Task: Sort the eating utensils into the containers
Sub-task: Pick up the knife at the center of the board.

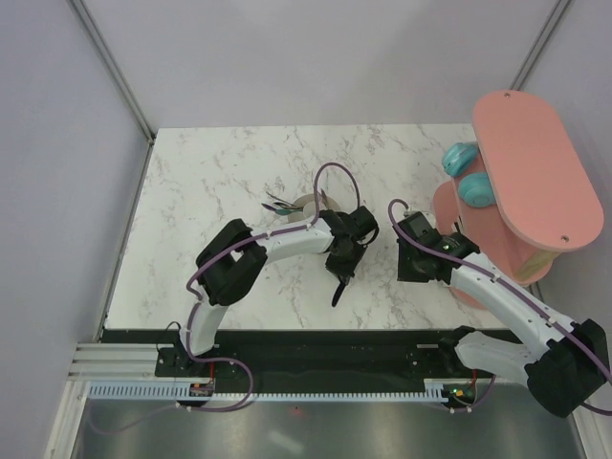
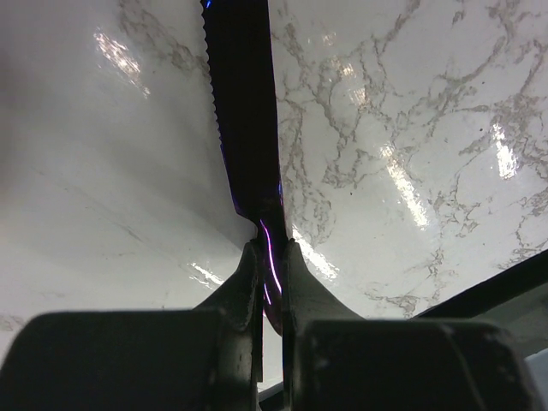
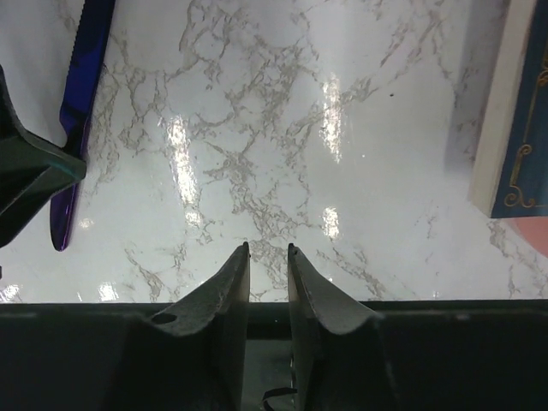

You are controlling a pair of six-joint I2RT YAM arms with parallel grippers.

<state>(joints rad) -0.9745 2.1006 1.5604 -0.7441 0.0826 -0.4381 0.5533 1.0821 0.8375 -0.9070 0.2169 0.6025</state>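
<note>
the left gripper [image 2: 272, 257] is clamped on a slim, glossy purple knife [image 2: 244, 111] with a saw-like edge, near the right side of the round white holder [image 1: 304, 202]. thin utensils [image 1: 279, 203] stick out of the holder. the right gripper [image 3: 268, 255], further right of the holder, has its jaws a little apart and empty.

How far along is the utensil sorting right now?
Done: several utensils already sit in the white holder. In hand: the left gripper is shut on a dark purple knife; the right gripper is empty. Left: that knife; I see no other loose utensils on the table.
</note>
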